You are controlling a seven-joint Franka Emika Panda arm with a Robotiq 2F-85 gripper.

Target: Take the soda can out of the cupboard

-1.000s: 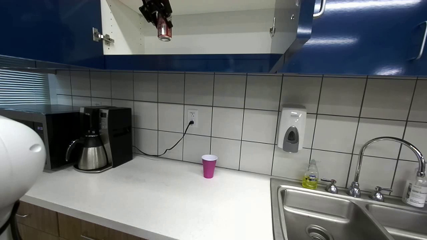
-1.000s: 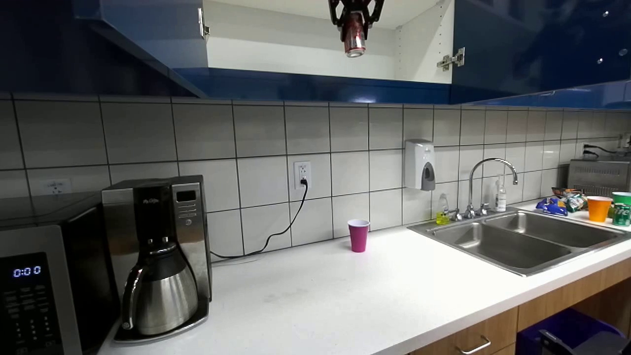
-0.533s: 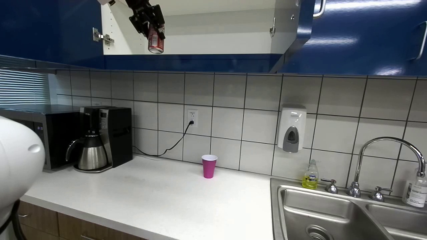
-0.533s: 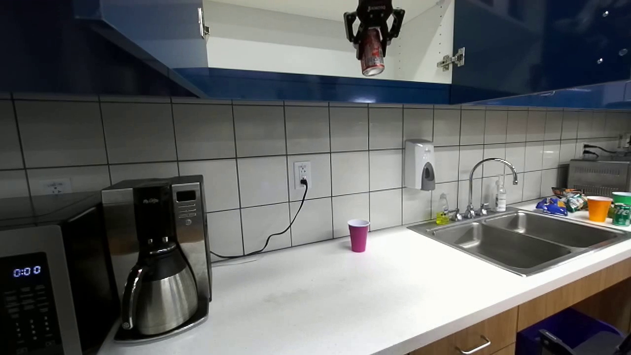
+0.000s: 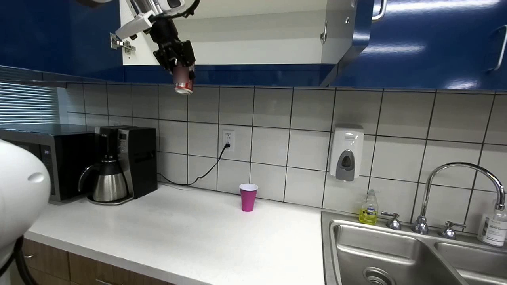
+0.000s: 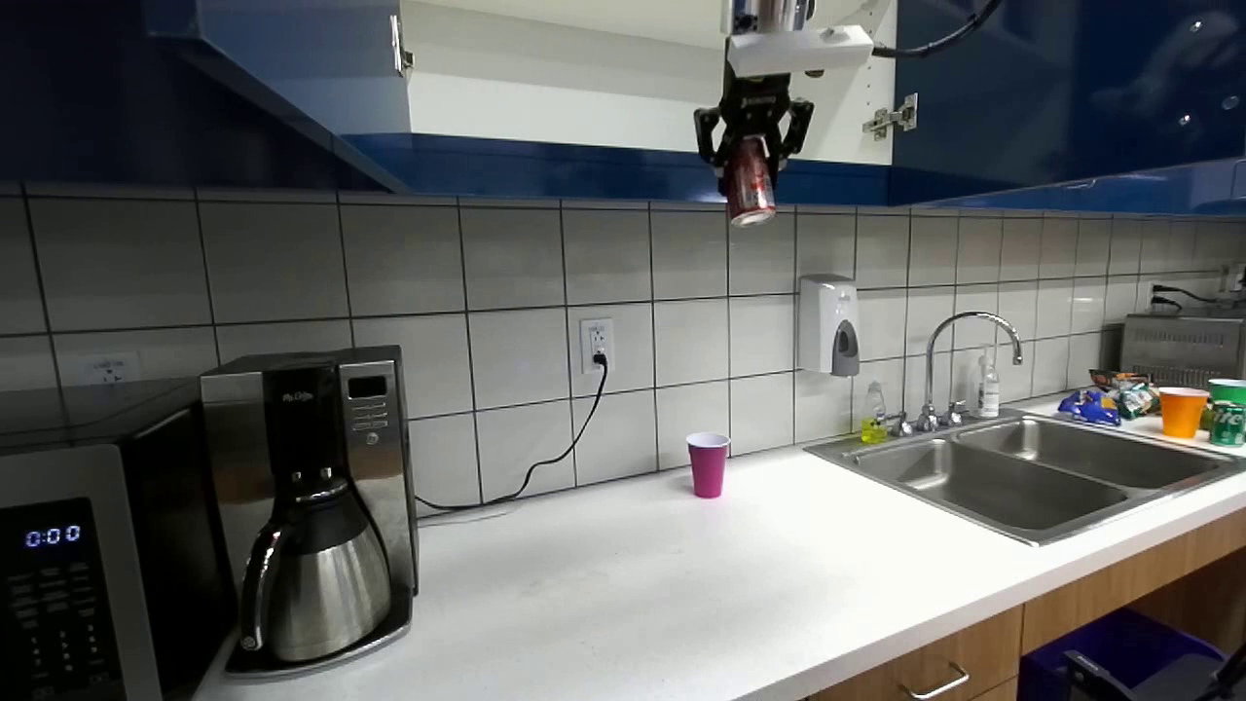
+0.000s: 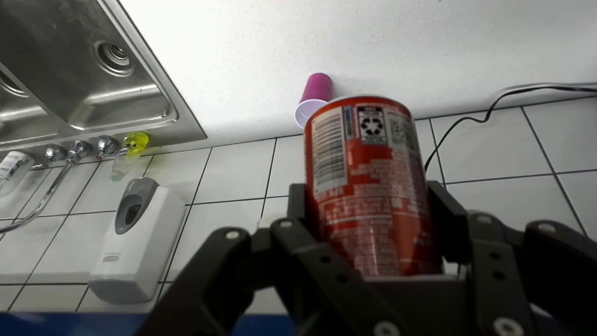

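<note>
Soda can (image 7: 368,186) (red, tilted), clasped in the end effector (image 6: 750,185), outside the open cupboard (image 6: 584,169)

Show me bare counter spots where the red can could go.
Bare counter lies between the coffee maker and pink cup, in front of the cord, and from that cup to the sink. Crowded: beyond the sink, with snack bags, orange cup and green can.

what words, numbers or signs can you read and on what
"0:00": microwave display
"Mr. Coffee", faint, likely: coffee maker
Recycling arrows, barcode: soda can; its words are blurred
Too small or blurred: gripper, microwave keypad, dish soap bottle, wall dispenser, pump bottle, green can
</note>
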